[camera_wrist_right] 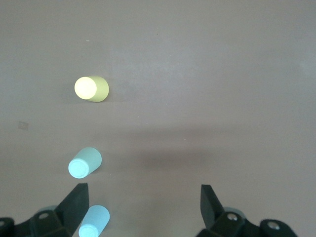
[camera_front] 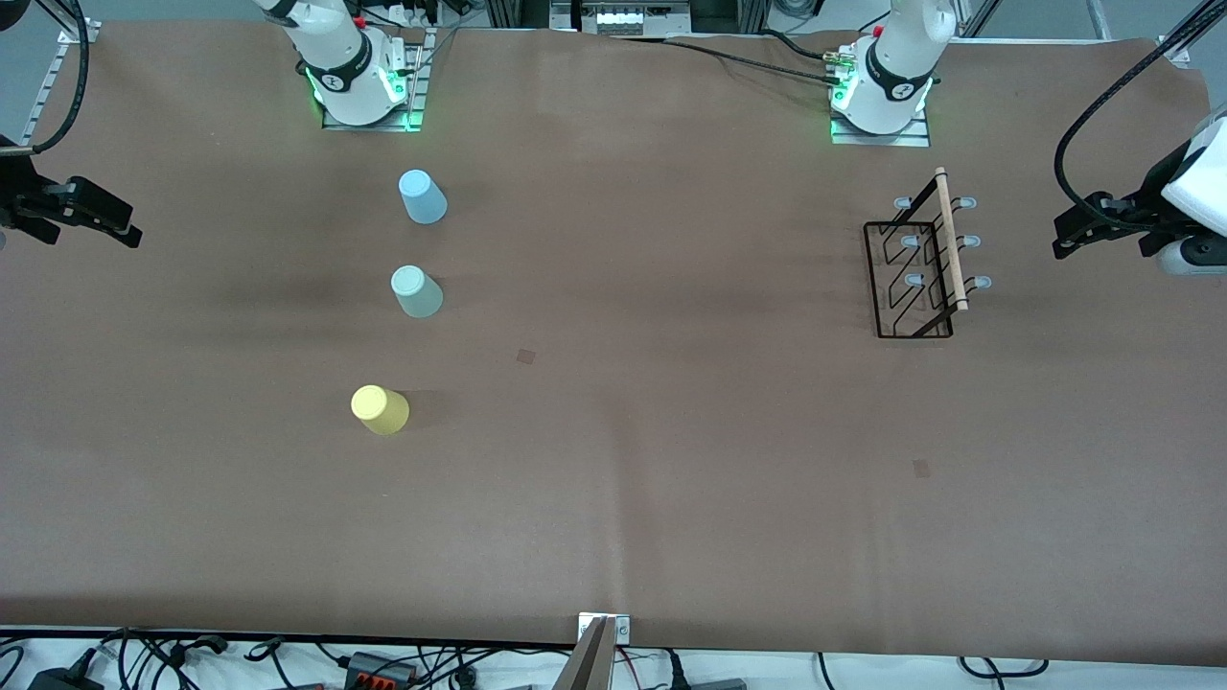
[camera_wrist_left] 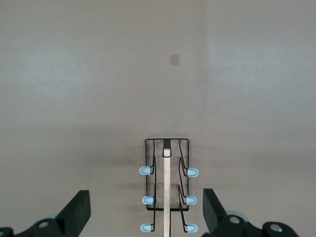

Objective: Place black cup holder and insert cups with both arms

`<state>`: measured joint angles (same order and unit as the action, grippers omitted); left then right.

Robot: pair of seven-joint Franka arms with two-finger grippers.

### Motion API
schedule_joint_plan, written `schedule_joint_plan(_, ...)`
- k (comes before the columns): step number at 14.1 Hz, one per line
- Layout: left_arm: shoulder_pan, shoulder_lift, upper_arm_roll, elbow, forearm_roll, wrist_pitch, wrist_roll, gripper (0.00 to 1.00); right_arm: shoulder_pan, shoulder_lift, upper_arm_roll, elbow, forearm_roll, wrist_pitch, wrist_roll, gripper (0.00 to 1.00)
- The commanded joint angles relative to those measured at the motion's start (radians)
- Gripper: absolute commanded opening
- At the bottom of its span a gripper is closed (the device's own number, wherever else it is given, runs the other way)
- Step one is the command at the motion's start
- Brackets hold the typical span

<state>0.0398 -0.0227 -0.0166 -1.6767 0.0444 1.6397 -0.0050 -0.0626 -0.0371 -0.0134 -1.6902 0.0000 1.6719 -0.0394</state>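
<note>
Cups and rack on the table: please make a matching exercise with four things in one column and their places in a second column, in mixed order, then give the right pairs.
Things
1. light blue cup
2. mint green cup
3. yellow cup
4. black cup holder

Places
A. middle of the row of cups
B. toward the left arm's end of the table
C. the cup nearest to the front camera
D. the cup nearest to the right arm's base

Pairs: 1-D, 2-A, 3-C, 4-B
</note>
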Motion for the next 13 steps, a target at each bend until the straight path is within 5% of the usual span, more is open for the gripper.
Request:
schedule_joint_plan(1, -0.003, -0.003, 0.003, 0.012, 0.012, -0.003, 0.008, 1.00, -0.003, -0.013, 0.004, -0.003, 0.015, -0.004, -0.005, 1.00)
schedule_joint_plan(13, -0.018, 0.082, -0.009, 0.040, -0.015, 0.035, -0.006, 1.00, -0.003, -0.004, 0.004, 0.000, 0.015, -0.001, -0.004, 1.00)
